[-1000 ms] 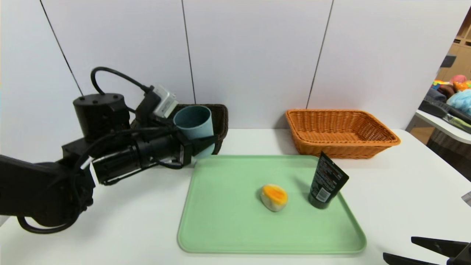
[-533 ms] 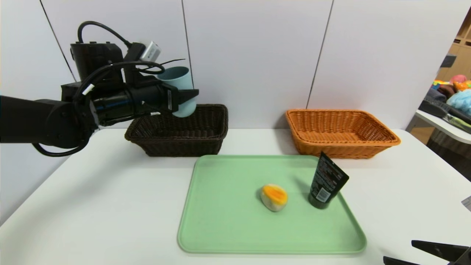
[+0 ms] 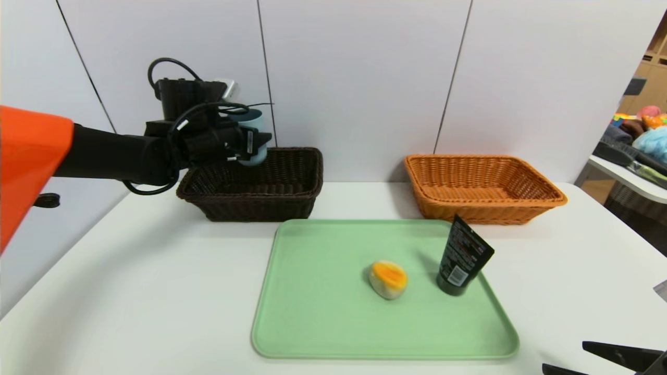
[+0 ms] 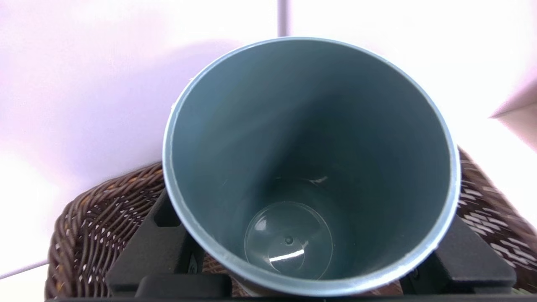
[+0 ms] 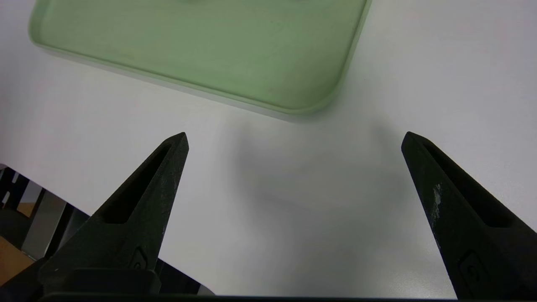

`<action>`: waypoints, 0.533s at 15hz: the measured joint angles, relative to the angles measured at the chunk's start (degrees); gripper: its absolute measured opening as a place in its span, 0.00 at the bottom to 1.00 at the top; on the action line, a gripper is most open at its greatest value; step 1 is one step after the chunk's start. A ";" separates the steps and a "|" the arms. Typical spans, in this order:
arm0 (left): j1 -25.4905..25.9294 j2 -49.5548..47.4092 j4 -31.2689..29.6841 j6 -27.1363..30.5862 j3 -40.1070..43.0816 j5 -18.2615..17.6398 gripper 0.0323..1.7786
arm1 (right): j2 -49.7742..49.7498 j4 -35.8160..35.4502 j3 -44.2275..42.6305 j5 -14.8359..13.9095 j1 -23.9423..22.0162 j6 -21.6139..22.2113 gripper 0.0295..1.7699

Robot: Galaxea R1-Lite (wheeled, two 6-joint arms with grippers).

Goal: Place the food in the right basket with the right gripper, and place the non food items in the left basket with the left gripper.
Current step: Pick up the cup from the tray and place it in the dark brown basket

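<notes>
One black two-fingered right gripper (image 5: 295,140) hangs over the near right part of the white flat table (image 3: 130,291), fingers spread wide with nothing between them. Beyond it lies one green rectangular shallow tray (image 3: 312,333) carrying two things: one rounded cream-coloured food piece with a yellow-orange top (image 3: 388,279), near the middle, and, to its right, one black flat-ended squeeze tube with a barcode (image 3: 462,258), standing cap down and leaning slightly. Past the tray sit two woven baskets, apart from each other: one orange rectangular basket (image 3: 484,208) on the right and one dark brown rectangular basket (image 3: 260,207) on the left. Above the brown one is one black left gripper (image 3: 258,145), closed around one light blue round plastic cup (image 3: 254,122), mouth up. One white panelled wall (image 3: 359,78) stands behind.
</notes>
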 joint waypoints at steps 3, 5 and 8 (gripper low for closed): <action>0.20 4.18 0.61 0.00 -2.23 0.52 0.65 | 0.02 -0.05 0.00 0.00 0.00 0.04 0.99; 0.16 5.57 0.85 0.00 -2.27 0.50 0.65 | 0.05 -0.05 0.00 -0.02 0.00 0.04 0.99; -0.06 5.99 4.94 0.09 -2.23 0.52 0.65 | 0.17 -0.05 0.00 0.02 0.00 0.06 0.99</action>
